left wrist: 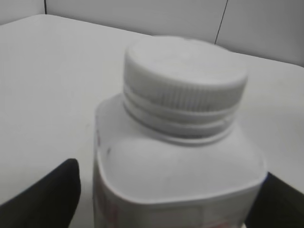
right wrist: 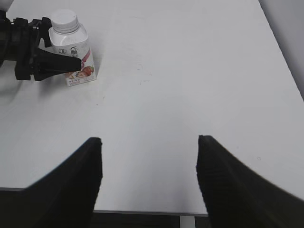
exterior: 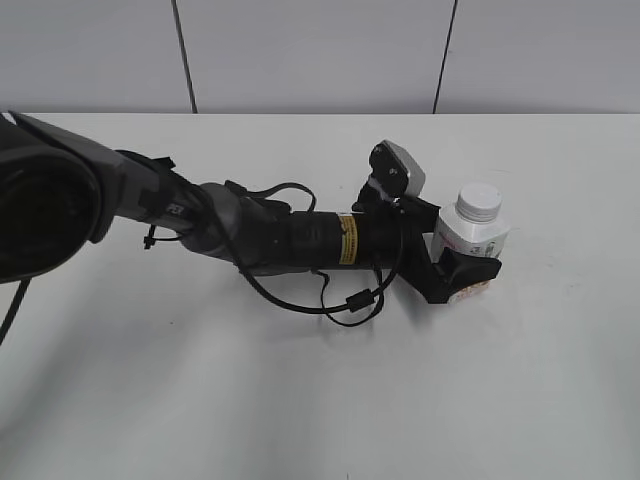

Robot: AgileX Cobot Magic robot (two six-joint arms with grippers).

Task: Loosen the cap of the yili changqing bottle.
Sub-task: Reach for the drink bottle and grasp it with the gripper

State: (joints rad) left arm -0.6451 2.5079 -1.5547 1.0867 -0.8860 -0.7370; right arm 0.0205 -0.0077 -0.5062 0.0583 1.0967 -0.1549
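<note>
The yili changqing bottle (exterior: 470,238) is small, white and squarish and stands on the table at the right, with a pink and red fruit label. Its wide white cap (exterior: 478,203) sits on the neck. My left gripper (exterior: 468,268) has its black jaws on either side of the bottle's lower body. In the left wrist view the bottle (left wrist: 180,175) and the ribbed cap (left wrist: 185,71) fill the frame, and a thin gap shows between the left jaw and the bottle. My right gripper (right wrist: 149,156) is open and empty, far from the bottle (right wrist: 73,45).
The white table (exterior: 300,400) carries only the bottle. My left arm (exterior: 280,235) lies stretched across it with a loose black cable (exterior: 350,300). The right gripper hangs over the table's near edge (right wrist: 142,211). A grey panelled wall (exterior: 320,50) stands behind.
</note>
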